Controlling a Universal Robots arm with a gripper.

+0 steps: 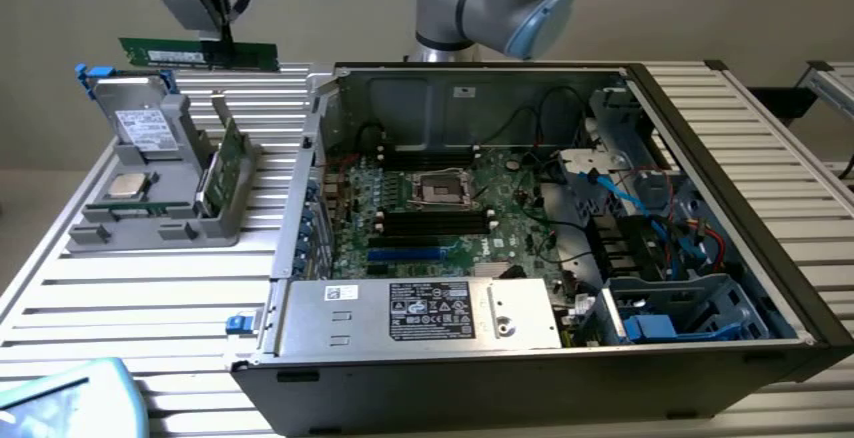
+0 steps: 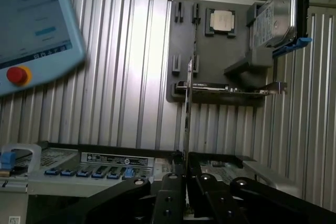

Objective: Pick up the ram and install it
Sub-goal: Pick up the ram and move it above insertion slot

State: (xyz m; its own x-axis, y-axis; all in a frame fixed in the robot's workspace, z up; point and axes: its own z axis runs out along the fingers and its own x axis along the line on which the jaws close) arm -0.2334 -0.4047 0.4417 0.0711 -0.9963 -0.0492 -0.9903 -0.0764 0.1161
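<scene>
The ram (image 1: 198, 55) is a long green stick held level in the air, above the far end of the grey parts holder (image 1: 160, 228) at the exterior view's left. My gripper (image 1: 224, 44) is shut on it just right of its middle, from above. In the wrist view the ram (image 2: 187, 111) appears edge-on as a thin strip rising from between the black fingers (image 2: 170, 195) of my gripper (image 2: 186, 184). The open computer case (image 1: 534, 358) lies to the exterior view's right, with black memory slots (image 1: 434, 221) on its motherboard.
The grey holder (image 2: 181, 40) carries a silver processor chip (image 1: 130, 185) (image 2: 222, 21), a hard drive (image 1: 140, 126) (image 2: 278, 17) and a wider green card (image 1: 227, 163) (image 2: 226, 86). A teach pendant (image 1: 67, 398) (image 2: 31, 24) lies near the table's front corner. Cables and drive bays (image 1: 667, 288) crowd the case's right side.
</scene>
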